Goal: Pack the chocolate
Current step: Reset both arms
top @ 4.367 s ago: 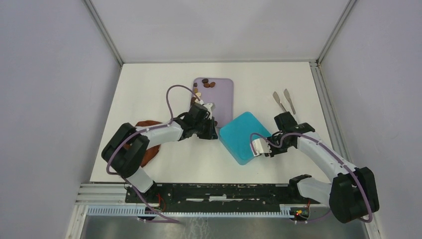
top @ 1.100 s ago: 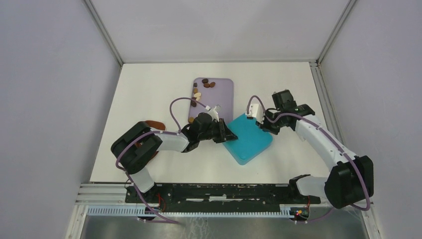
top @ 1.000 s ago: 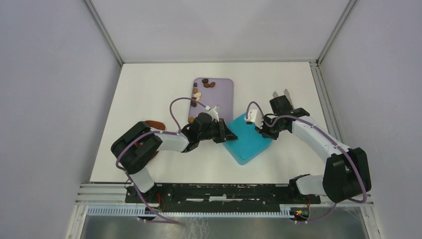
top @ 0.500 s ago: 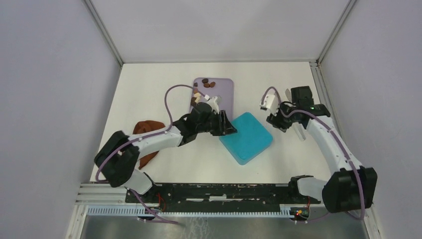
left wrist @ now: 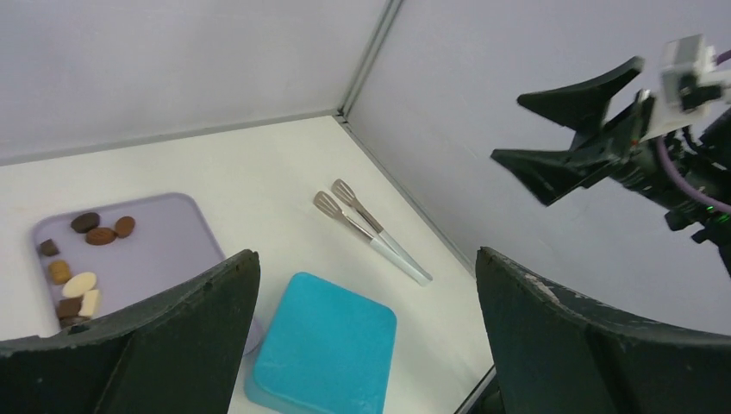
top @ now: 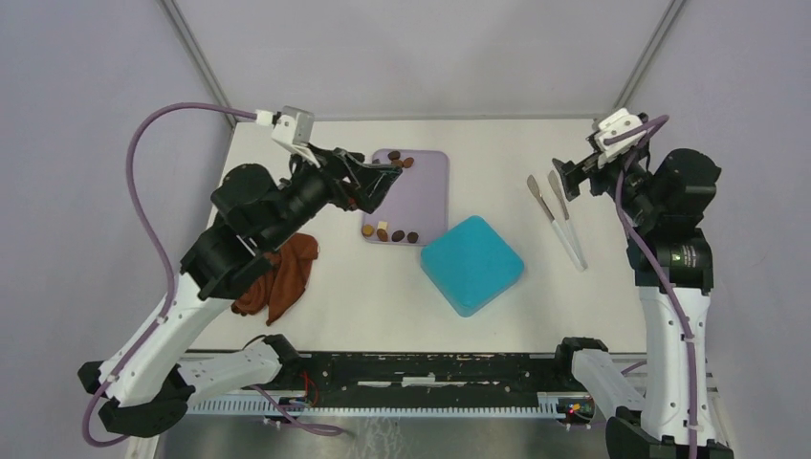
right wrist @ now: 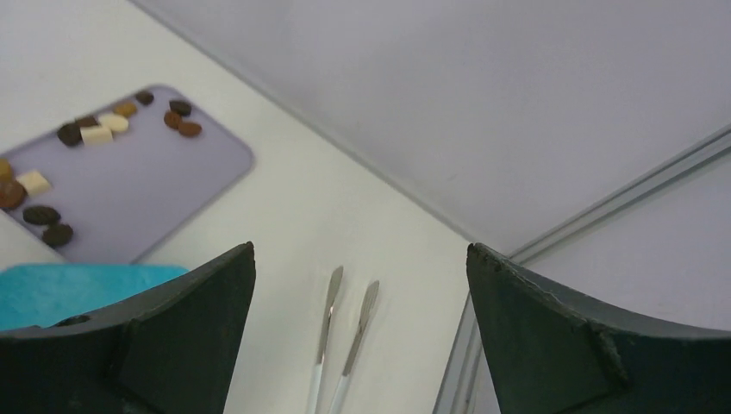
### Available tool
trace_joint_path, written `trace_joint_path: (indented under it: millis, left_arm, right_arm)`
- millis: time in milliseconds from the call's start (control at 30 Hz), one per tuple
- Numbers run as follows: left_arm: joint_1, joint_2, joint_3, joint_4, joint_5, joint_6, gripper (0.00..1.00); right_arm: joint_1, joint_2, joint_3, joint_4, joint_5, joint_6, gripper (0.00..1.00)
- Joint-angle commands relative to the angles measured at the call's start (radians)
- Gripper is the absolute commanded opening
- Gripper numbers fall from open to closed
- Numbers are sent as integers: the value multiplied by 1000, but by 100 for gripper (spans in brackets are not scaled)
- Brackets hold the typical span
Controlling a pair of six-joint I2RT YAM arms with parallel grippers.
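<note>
Our left claw [top: 378,182] and right claw [top: 572,177] gape wide and empty above the desk [top: 497,153]. Small oval and square chocolate pieces [top: 387,232] sit on the smooth, round-cornered lilac tray [top: 430,191].

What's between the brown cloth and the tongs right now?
The teal box sits between cloth and tongs, bare table either side; the top view shows it.

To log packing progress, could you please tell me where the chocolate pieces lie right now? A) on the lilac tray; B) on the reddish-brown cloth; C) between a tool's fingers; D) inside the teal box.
A: the chocolate pieces rest on the lilac tray, beside the closed teal box.
</note>
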Motion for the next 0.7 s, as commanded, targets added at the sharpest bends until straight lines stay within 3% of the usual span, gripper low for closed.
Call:
trace_joint_path:
  millis: [0,100,667]
  left_arm:
    - [2,-31,53,-189,-48,68,100]
    - [2,-67,65,-223,-53,63,100]
    - [1,-187,-13,-228,-35,54,100]
  right_arm:
    - [-1,4,129,44,-9,253,98]
    - [-1,7,193,32,84,407,98]
    - [-1,-3,174,50,0,439,98]
